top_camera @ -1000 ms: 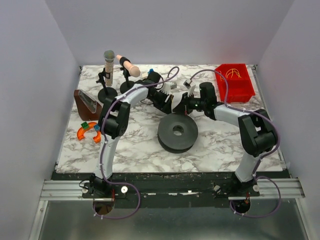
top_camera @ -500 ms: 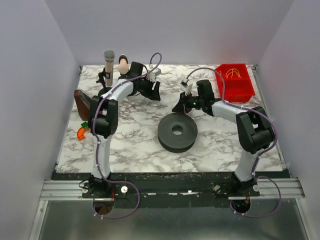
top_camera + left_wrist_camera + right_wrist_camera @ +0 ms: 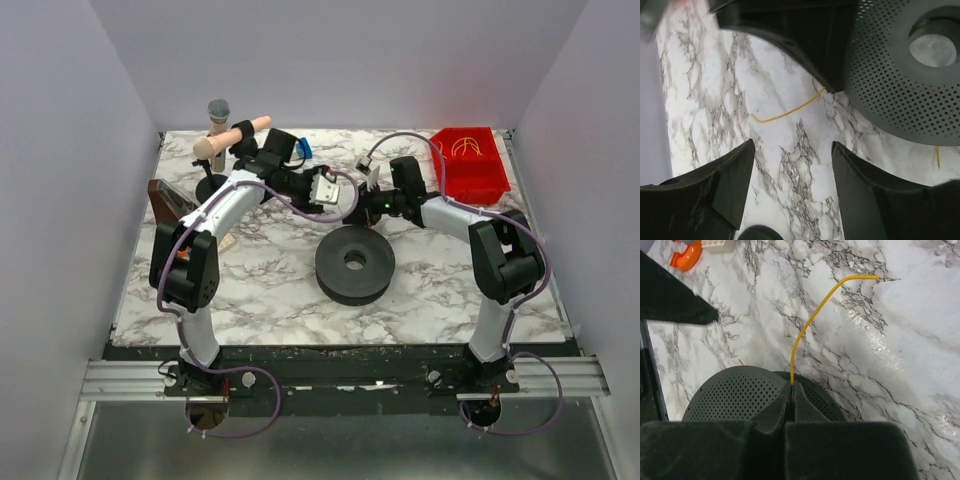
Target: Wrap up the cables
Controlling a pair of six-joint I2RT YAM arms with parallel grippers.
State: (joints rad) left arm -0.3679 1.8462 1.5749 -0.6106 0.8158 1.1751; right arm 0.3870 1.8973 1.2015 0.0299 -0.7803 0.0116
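Note:
A thin yellow cable (image 3: pixel 812 320) rises from my right gripper (image 3: pixel 791 385), which is shut on its end just above the black perforated spool (image 3: pixel 735 392). The cable curves away over the marble and ends free. My left gripper (image 3: pixel 792 150) is open and empty above bare marble, with the cable's end (image 3: pixel 787 113) lying just ahead of it beside the spool (image 3: pixel 910 80). In the top view, the left gripper (image 3: pixel 326 190) and right gripper (image 3: pixel 363 209) meet just behind the spool (image 3: pixel 355 264). More yellow cables lie in the red bin (image 3: pixel 468 163).
A microphone (image 3: pixel 218 112) and a peach-coloured handle (image 3: pixel 232 138) stand on stands at the back left. A brown block (image 3: pixel 170 204) sits at the left edge. An orange ring piece (image 3: pixel 686 255) shows in the right wrist view.
My left arm has raised and turned its gripper, close to the right gripper behind the spool. The right gripper stays shut and has barely moved. The peach handle now lies tilted.

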